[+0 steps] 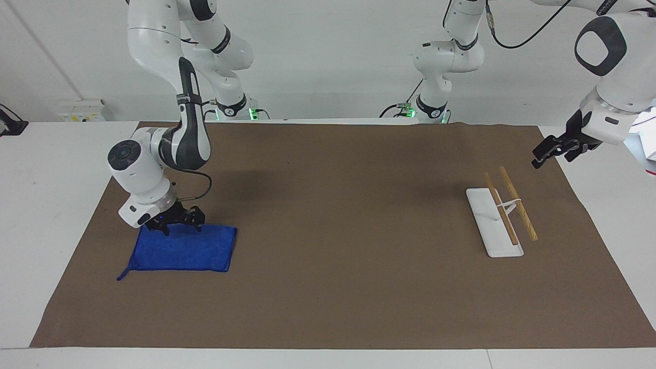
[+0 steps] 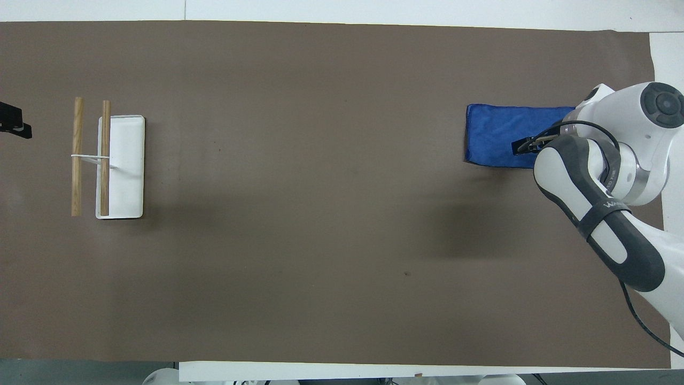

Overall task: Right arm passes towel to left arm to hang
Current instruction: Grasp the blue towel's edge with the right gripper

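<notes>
Right hand [image 1: 177, 224] down on towel [image 1: 180, 251] edge — fingers spread, nothing gripped.
Towel flat on desk [image 1: 328, 287], well apart from rack [image 1: 499, 218], toward right arm's end; left hand [image 1: 539, 156] waits above rack — open and empty.

Two robot arms, one blue towel [image 1: 182, 251], one white rack [image 1: 494, 221] bearing two wooden rods, one brown mat [image 1: 338, 215].

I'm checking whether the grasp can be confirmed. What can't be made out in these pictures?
- Overhead view: the right arm covers the right claw and part of the towel.
- Facing view: whether that claw touches the towel is too small to tell.
- Overhead view: the left claw is cut by the edge.
</notes>
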Robot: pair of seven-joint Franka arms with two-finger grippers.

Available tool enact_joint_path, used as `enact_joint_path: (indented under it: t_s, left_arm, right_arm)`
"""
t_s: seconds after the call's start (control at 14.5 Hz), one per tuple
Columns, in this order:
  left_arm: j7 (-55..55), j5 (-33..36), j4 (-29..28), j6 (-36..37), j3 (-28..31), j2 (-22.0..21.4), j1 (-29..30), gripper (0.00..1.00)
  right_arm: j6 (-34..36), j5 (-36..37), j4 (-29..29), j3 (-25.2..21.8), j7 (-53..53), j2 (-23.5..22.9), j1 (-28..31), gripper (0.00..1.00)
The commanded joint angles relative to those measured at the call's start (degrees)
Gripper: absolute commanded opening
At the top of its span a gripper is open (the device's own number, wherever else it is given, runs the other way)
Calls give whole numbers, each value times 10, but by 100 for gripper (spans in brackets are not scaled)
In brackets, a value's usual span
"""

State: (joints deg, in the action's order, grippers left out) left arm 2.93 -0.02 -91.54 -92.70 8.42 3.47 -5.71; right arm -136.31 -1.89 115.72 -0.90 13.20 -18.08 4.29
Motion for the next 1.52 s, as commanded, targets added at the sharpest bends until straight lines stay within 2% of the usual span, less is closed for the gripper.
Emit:
enact_joint_path:
  t_s: [0.0, 0.28, 0.41, 0.69, 0.76, 0.83, 0.9, 0.97, 1.03, 1.24, 1.45]
  left_arm:
    - [-1, -2, -8, 2, 2, -6, -2, 100]
    - [-1, -2, -8, 2, 2, -5, -2, 100]
    - [-1, -2, -8, 2, 2, -6, -2, 100]
    - [-1, -2, -8, 2, 2, -6, -2, 100]
    - [-1, -2, -8, 2, 2, -6, -2, 100]
    - [-1, -2, -8, 2, 2, -6, -2, 100]
    - [-1, -2, -8, 2, 2, -6, -2, 100]
    - [-1, -2, -8, 3, 2, -6, -2, 100]
    - [-1, -2, -8, 2, 2, -6, -2, 100]
    - [-1, -2, -7, 2, 2, -6, -2, 100]
    - [-1, -2, -8, 2, 2, -6, -2, 100]
  right_arm:
    - [-19, -3, 15, 4, 16, -1, 6, 93]
    - [-35, -3, 27, 4, 16, -2, 6, 86]
    - [-45, -3, 35, 4, 16, -1, 6, 77]
    - [-56, -3, 46, 4, 16, 0, 6, 76]
    - [-56, -3, 49, 4, 16, 0, 6, 70]
    - [-56, -3, 49, 4, 16, 0, 6, 58]
    - [-56, -3, 49, 4, 16, 0, 6, 44]
    - [-55, -3, 48, 4, 16, 0, 5, 25]
    - [-52, -3, 47, 4, 16, 0, 6, 15]
    - [-27, -3, 29, 5, 18, 0, 8, 1]
    - [56, -5, -23, 5, 17, 6, 6, 0]
